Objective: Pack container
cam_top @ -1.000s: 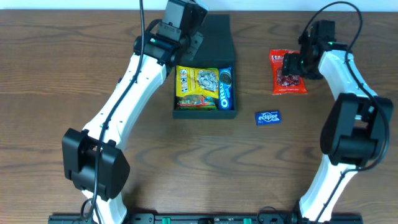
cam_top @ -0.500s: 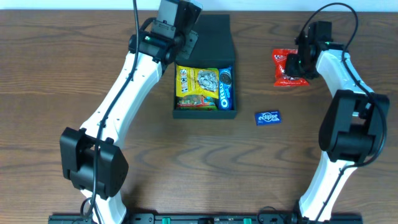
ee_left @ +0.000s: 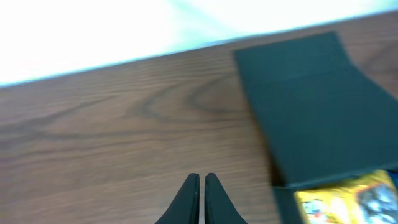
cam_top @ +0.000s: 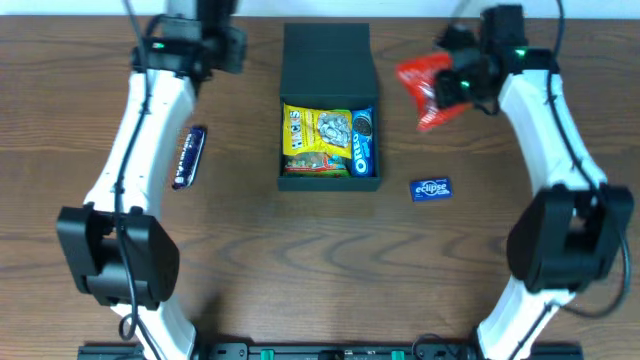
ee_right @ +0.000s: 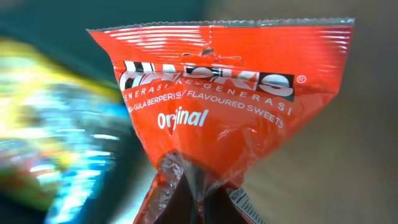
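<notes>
A red packet (cam_top: 425,88) is clamped in the right gripper (cam_top: 453,87) at upper right; the left gripper (ee_left: 201,186) is shut, empty.

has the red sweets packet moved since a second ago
Yes. The red sweets packet, pinched by the right gripper, has shifted left toward the container; earlier right of the eclipse pack, it is now in line with it.

Bright, even light from above leaves only soft shadows on the table (cam_top: 300,260). The left wrist view is soft with motion blur, its top washed out white. In the right wrist view the red packet (ee_right: 211,106) is sharp; the background smears.
</notes>
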`<state>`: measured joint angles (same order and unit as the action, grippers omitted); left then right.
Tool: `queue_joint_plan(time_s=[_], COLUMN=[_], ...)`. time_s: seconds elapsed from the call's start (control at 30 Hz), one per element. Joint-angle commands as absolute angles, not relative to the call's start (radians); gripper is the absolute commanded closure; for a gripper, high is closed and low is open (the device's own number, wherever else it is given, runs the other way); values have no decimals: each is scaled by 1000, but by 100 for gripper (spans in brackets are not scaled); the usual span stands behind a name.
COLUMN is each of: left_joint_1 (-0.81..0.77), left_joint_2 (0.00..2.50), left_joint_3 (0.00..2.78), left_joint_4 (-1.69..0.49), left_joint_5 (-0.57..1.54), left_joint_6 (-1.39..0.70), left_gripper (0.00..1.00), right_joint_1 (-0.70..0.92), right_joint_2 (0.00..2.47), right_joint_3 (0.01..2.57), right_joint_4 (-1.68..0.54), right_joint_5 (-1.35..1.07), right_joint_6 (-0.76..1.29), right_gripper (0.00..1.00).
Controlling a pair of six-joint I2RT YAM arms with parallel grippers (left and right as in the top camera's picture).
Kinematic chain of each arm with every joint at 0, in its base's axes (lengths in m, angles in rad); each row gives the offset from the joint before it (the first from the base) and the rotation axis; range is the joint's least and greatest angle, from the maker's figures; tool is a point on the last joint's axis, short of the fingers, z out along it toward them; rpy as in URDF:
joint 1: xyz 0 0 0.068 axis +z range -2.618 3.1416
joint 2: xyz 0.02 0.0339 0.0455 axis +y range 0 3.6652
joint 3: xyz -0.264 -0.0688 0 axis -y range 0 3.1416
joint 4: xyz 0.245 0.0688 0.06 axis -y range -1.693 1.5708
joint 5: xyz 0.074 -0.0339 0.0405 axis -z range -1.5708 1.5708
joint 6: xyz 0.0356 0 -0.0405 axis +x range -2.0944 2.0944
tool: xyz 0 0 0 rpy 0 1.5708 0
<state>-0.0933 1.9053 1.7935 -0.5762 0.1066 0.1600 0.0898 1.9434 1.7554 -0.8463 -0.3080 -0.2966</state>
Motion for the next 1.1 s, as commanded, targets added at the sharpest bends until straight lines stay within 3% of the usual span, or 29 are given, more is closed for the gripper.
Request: queue_joint_plan(time_s=[0.0, 0.17, 0.53, 1.07], left_joint_1=[-48, 7, 28, 28], left_joint_2=[1876, 1876, 1876, 1876], left_joint_3=[1795, 1795, 1795, 1795], left_joint_4=[-579, -596, -597, -596], left_joint_5=[132, 215, 237, 237], left_joint_6=[153, 169, 199, 198], left_gripper=[94, 94, 94, 93], right_joint_1=[202, 334, 362, 361], right_joint_2=[1891, 1930, 2084, 2114], right_joint_3=[1780, 1778, 1778, 1778], right_joint_4=[-846, -839, -747, -809], right_joint_5=[-485, -460, -545, -554], right_joint_6=[-593, -915, -922, -943], right_gripper=[99, 99, 99, 96])
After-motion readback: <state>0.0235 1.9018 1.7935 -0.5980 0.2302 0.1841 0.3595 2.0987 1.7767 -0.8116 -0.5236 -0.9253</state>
